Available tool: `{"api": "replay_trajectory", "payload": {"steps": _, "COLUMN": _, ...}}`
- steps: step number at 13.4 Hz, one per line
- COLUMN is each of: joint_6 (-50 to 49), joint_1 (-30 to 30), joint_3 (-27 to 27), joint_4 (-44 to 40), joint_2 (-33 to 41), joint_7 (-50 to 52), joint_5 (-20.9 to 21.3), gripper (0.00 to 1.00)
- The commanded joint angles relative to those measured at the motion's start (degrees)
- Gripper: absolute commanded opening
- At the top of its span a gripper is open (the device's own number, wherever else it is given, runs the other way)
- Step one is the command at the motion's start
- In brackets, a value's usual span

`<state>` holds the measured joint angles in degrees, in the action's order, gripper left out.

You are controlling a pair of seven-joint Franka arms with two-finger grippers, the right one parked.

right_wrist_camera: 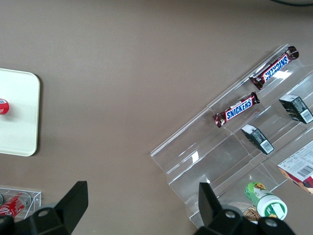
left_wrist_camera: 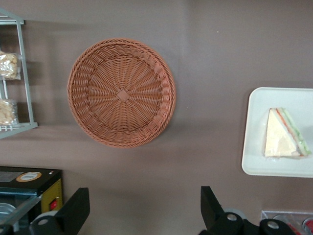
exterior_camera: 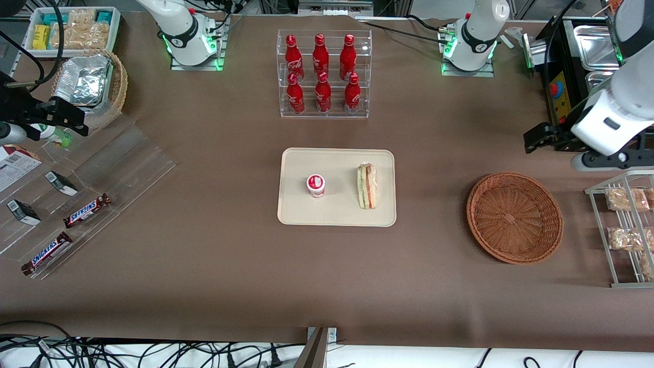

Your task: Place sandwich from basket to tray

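While the sandwich (exterior_camera: pixel 367 186) lies on the tray (exterior_camera: pixel 337 213), on the side of it toward the working arm's end of the table, the basket (exterior_camera: pixel 514 217) sits with nothing in it, well apart from the tray toward the working arm's end; sandwich rests with its green, red and orange filling edge showing, wrap on, not touching the small red-and-white cup (exterior_camera: pixel 316 185) that stands on the same tray nearer the parked arm's end; gripper (left_wrist_camera: pixel 144 208) hangs above the table, off the basket on the side farther from the front camera, fingers (left_wrist_camera: pixel 74 210) spread wide with nothing between them; in the front view the gripper (exterior_camera: pixel 536 139) shows as a black block beside the black box at the working arm's end; wire rack (exterior_camera: pixel 626 230) with bagged beige snacks stands just beside the basket at the table's edge; clear stand with six red bottles (exterior_camera: pixel 323 74) is farther from the front camera than the tray; Snickers bars (exterior_camera: pixel 87 210) lie on a clear stepped display toward the parked arm's end; tan basket with foil containers (exterior_camera: pixel 87 84) sits farther from the camera than those bars.
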<state>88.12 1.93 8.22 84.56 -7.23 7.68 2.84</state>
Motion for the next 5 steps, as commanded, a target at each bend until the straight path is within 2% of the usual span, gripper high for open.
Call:
{"api": "replay_trajectory", "payload": {"steps": 1, "joint_6": -0.93, "joint_1": 0.27, "joint_3": -0.66, "joint_4": 2.37, "joint_2": 3.01, "joint_7": -3.20, "joint_5": -3.09, "gripper": 1.00}}
{"api": "replay_trajectory", "payload": {"steps": 3, "joint_6": -0.93, "joint_1": 0.62, "joint_3": -0.66, "joint_4": 2.28, "joint_2": 3.36, "joint_7": -3.20, "joint_5": -5.21, "gripper": 1.00}}
{"api": "replay_trajectory", "payload": {"steps": 5, "joint_6": -1.02, "joint_1": 0.62, "joint_3": -0.58, "joint_4": 2.37, "joint_2": 3.37, "joint_7": -3.20, "joint_5": -5.21, "gripper": 1.00}}
